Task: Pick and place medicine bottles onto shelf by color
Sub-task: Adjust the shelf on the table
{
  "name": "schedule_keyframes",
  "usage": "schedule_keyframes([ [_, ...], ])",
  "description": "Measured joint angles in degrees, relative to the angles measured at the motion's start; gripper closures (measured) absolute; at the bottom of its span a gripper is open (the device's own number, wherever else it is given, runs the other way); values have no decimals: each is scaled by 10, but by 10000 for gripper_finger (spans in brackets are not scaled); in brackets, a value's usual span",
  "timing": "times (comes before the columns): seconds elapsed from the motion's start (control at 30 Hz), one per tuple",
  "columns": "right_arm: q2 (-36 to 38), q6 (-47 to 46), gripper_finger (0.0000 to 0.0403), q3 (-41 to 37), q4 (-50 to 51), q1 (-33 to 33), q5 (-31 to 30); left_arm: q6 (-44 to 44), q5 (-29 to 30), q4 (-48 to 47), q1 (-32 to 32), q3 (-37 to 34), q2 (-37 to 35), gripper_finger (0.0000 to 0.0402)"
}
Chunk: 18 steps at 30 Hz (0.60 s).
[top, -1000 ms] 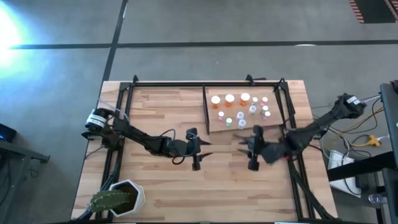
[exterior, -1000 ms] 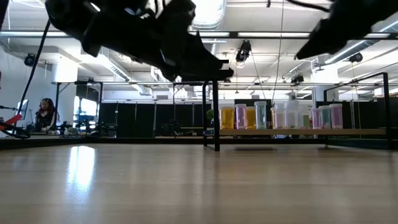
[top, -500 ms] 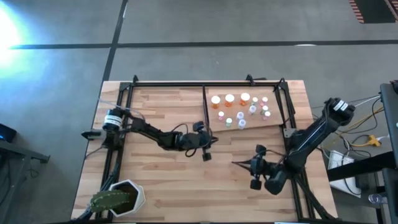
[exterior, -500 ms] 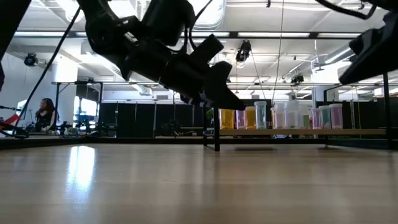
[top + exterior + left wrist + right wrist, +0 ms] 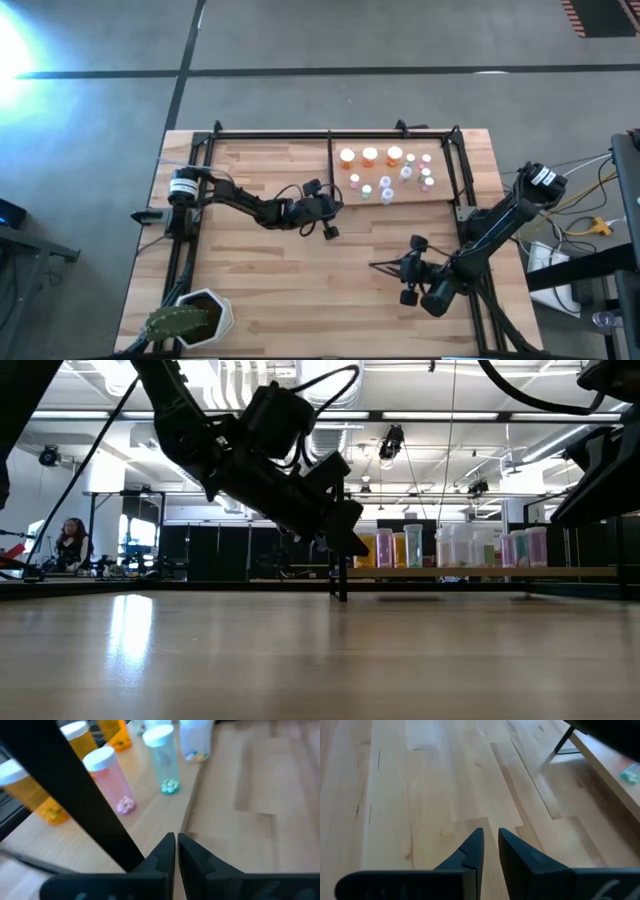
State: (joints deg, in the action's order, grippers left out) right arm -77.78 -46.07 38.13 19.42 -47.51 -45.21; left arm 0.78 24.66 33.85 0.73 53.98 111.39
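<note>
Since the earlier frames: left gripper (image 5: 335,207) has swung toward the shelf's (image 5: 440,192) front-left corner, clenched on nothing; right gripper (image 5: 378,266) has drawn back toward the table's (image 5: 250,290) front-right area — fingers nearly together, holding nothing. Medicine bottles (image 5: 388,172) — orange, pink, bluish, white-capped — stand grouped on the shelf at the table's rear right. Potted cactus (image 5: 188,318): front-left corner.

Two dark, slim jointed arms, each with a white-banded joint near its base and thin black cables looping along the links, end in matte black grippers with flat, tapering wedge-shaped fingers (image 5: 165,851)
</note>
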Motion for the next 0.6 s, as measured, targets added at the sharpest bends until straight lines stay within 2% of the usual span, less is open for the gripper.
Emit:
schedule_keyframes([
  [0.4, 1, -10, 355, -3, 3, 0, -15, 30, 16, -6, 52, -1, 0, 398],
  [0.5, 5, -64, 355, -4, 40, 5, -13, 30, 17, -18, 63, -2, 0, 398],
  [0.6, 23, -169, 355, -2, 150, 25, 17, 30, 17, -31, 64, -4, 0, 398],
])
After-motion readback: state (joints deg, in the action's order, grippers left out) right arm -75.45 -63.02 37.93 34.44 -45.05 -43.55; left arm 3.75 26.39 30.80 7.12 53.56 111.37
